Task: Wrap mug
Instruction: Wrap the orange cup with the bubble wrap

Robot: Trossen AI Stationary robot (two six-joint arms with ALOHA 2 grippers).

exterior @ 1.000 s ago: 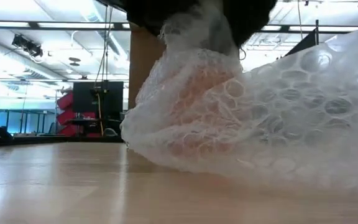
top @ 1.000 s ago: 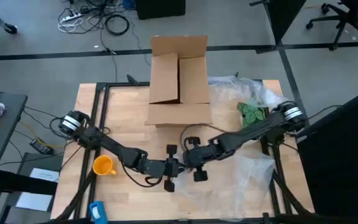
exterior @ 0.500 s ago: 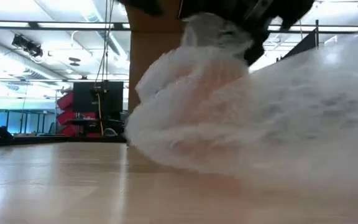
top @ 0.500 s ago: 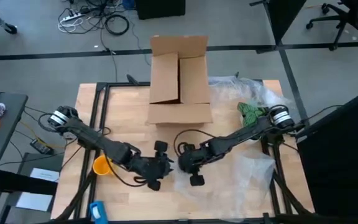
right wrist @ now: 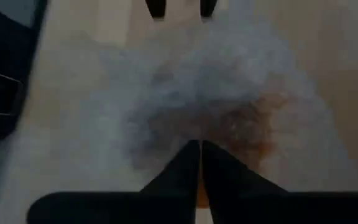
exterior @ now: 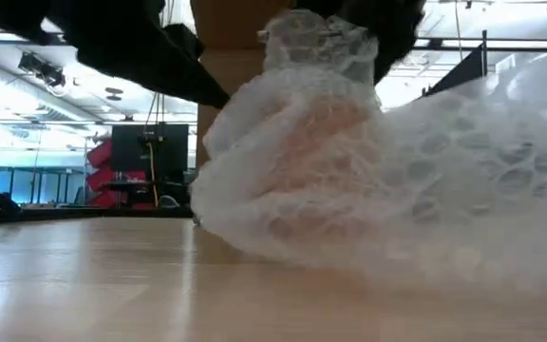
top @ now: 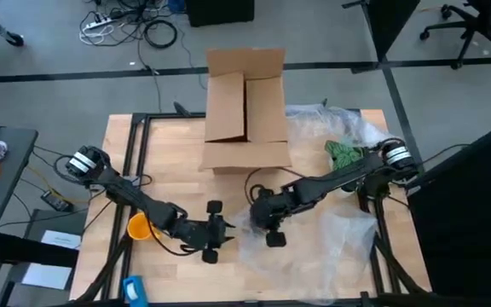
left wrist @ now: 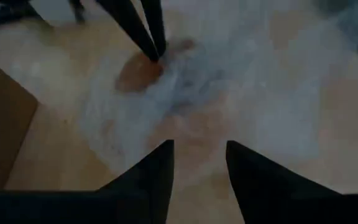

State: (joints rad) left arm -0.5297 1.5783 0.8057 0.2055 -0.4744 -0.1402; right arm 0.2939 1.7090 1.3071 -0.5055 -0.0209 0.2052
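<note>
**Q:** Where is the mug in the high view?

**A:** The mug is at the lower left of the high view. It stands on the table, close against your left arm, which partly covers it. It is well apart from the bubble wrap, and nothing is wrapped around it.

**Q:** What is your right gripper doing?

**A:** Your right gripper sits just below the centre of the high view, at the left edge of the wrap. Its fingers are pressed together and pinch a gathered fold of the wrap. In the low view this fold stands up as a peak at the top centre of the frame, with the rest of the sheet spreading down to the right.

**Q:** And your left gripper?

**A:** Your left gripper is at the lower centre of the high view, just left of the wrap. Its fingers stand apart with a moderate gap and hold nothing. It faces the bundle without touching it.

**Q:** What lies under the wrap?

**A:** Both wrist views show an orange-brown patch through the bubbles, but you cannot tell what it is.

**Q:** What else is on the table?

**A:** An open cardboard box stands at the upper centre of the high view, behind both grippers.
</note>
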